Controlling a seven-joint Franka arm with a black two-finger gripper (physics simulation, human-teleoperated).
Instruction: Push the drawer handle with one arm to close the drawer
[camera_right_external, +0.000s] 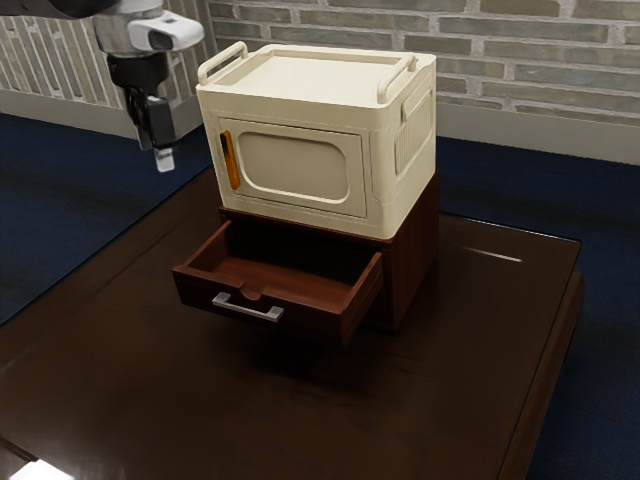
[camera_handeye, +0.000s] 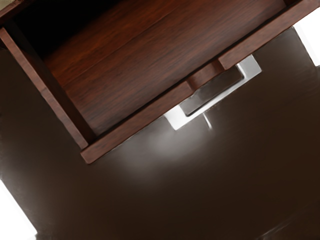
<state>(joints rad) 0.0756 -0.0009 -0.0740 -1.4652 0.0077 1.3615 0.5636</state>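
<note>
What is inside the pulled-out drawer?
Inside the drawer, a bare stretch of reddish-brown wooden floor is visible, edged by the drawer's walls. Its rear part runs back into black shadow under the cream cabinet, so anything lying there cannot be made out.

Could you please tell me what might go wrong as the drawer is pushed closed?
The gripper hangs higher than the handle; coming in too high, it could enter the open drawer instead of pushing its front.
The cream cabinet sits on the wooden cabinet, so a hard shove might jolt or shift it.
</note>
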